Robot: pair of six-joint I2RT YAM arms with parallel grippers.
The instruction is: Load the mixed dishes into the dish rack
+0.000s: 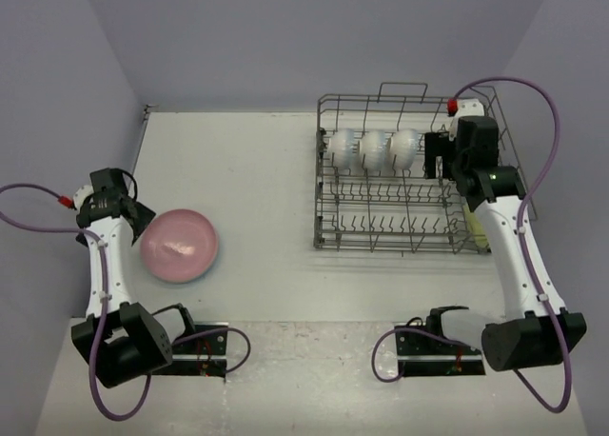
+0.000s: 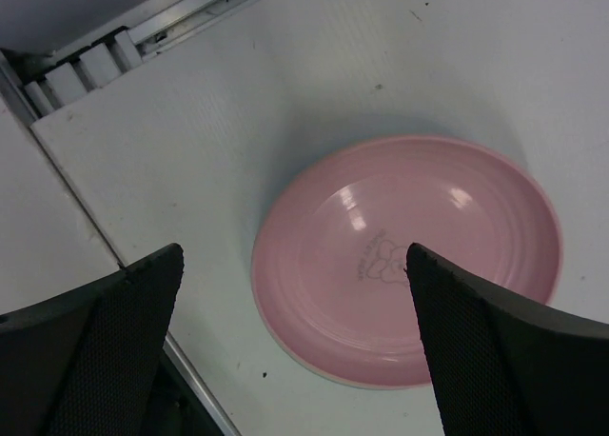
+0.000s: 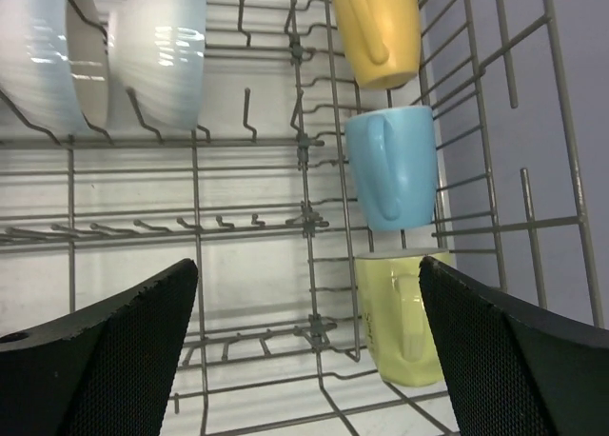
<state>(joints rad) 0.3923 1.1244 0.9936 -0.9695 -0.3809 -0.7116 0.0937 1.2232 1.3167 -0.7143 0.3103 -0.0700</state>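
Where the left arm reached toward the 9 o'clock side of the table (image 1: 257,169), the left gripper (image 1: 139,223) hung with its fingers spread wide, holding nothing. The pink plate (image 1: 179,246) lay flat and face up on the table, just beside that gripper at about its 4 o'clock in the top view. In the left wrist view its near rim sat between the fingers, shifted toward the right one, with no contact visible. Being round, the plate offered no long axis, so its rim nearest the gripper was judged the likely grasp point. The left arm was by far the nearer. No other plate could be made out with certainty.

The dish rack (image 1: 409,248) stood well apart, at the plate's 3 o'clock. Three white bowls (image 1: 373,148) stood on edge in its far row. The right gripper (image 1: 436,157) hovered over the rack's 3 o'clock end, likewise spread and empty. The right wrist view showed a yellow mug (image 3: 376,27), a light blue mug (image 3: 390,169) and a yellow-green mug (image 3: 404,312) lined along that end. The plate tines between looked unfilled.
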